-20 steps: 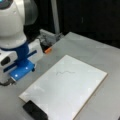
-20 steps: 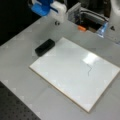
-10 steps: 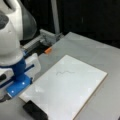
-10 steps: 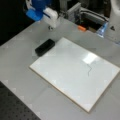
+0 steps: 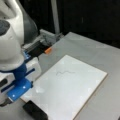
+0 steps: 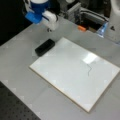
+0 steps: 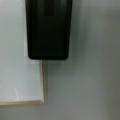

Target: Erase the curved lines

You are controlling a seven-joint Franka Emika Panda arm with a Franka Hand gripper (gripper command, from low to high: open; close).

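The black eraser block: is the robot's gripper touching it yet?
Apart. In a front view, the gripper hangs above the table, with bare grey surface between it and the eraser.

A grey bench [image 5: 105,52] carries a white board [image 5: 75,92] with a thin wooden edge, lying flat in both front views. A black block [image 6: 45,47] lies on the bench just beside the board's corner; the wrist view shows it from above, at the board's edge. A small orange piece [image 6: 81,28] sits near the bench's far edge, beside a metal frame [image 6: 75,11]. The background is dark.
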